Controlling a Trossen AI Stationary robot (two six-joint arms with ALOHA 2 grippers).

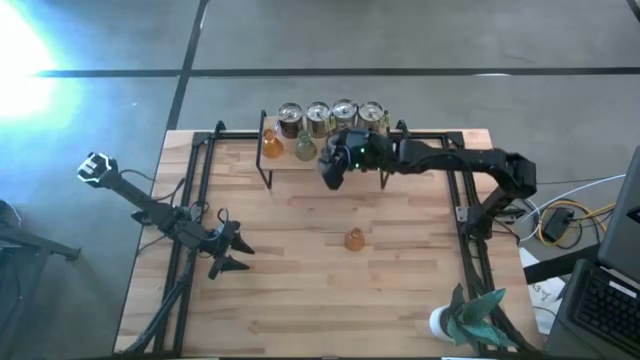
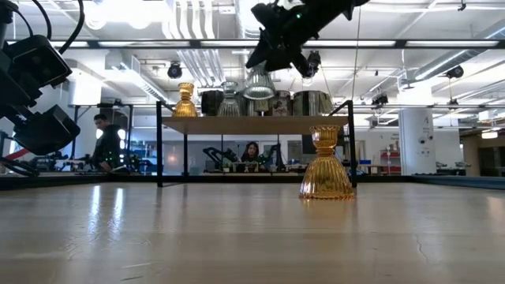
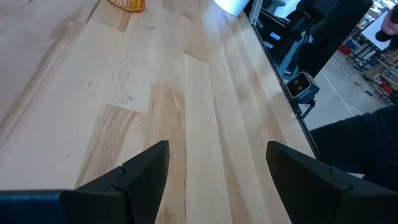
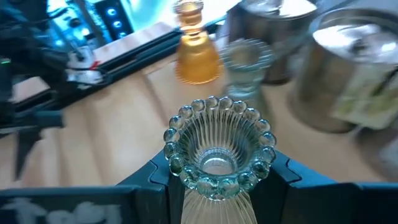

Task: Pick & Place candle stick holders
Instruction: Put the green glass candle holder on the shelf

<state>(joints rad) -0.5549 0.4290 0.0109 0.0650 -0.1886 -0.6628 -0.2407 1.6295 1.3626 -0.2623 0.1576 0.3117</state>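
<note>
High view shows a small shelf (image 1: 290, 160) at the far edge of the wooden table (image 1: 300, 290). On it stand four silvery cups (image 1: 331, 118) in a row at the back, and in front of them one amber holder (image 1: 271, 146) and one pale green holder (image 1: 305, 149) side by side. A second amber holder (image 1: 353, 239) stands alone on the table, well apart from the shelf, near the middle.

The right gripper (image 1: 333, 170) hangs at the front edge of the shelf, just beside the green holder there. In the right wrist view its two fingers are clamped on a clear green glass holder (image 4: 217, 149) with a beaded rim, mouth up, and the low view shows this glass lifted above the shelf level.

The left gripper (image 1: 228, 255) waits low over the near left part of the table; in its wrist view the fingers (image 3: 143, 171) stand spread with only bare wood between them.

From the pictures alone I cannot tell if the holders go to the shelf or come off it. If the shelf is the goal, I judge two are placed, one is in the gripper close to its place, and only the amber one on the table is left. A white pot with teal leaves (image 1: 465, 318) stands at the near right corner.
</note>
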